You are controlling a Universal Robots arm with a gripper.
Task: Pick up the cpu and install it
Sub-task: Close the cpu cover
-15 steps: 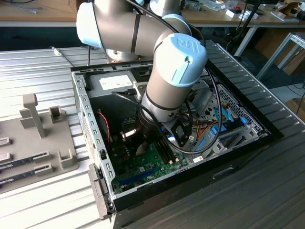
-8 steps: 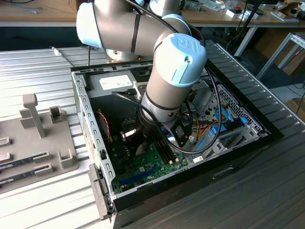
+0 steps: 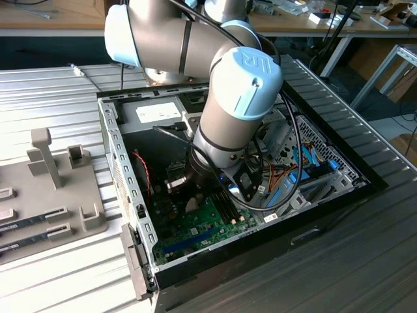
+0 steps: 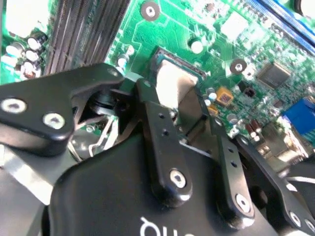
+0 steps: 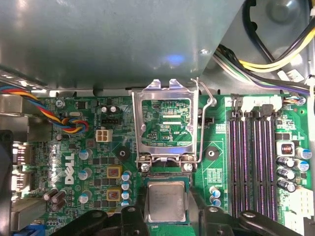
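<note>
cpu, small flat square chip with green board rim and dull silver-grey metal lid, sits level in the socket area of the green motherboard. The second wrist view shows the same cpu as a pale square between the black fingers.

gripper: black linkage fingers stand on both sides of the cpu, closed in to its edges. Looks like it is pinching the chip; whether the chip is fully seated in the socket I cannot tell.

Just beyond the cpu, at 12 o'clock from it in the first wrist view, the bright metal socket load frame is swung up and open, with its wire lever raised beside it. At 3 o'clock from the cpu are the long dark purple memory slots. At 9 o'clock are small blue-topped capacitors and two gold-coloured square components. A bundle of multicoloured wires runs in at 10 o'clock.

Exterior view: the grey and light-blue robot arm reaches down into the open black desktop computer case, which lies on its side on the ribbed metal table. At 9 o'clock from the case a beige plastic fixture tray holds long narrow green memory sticks.
</note>
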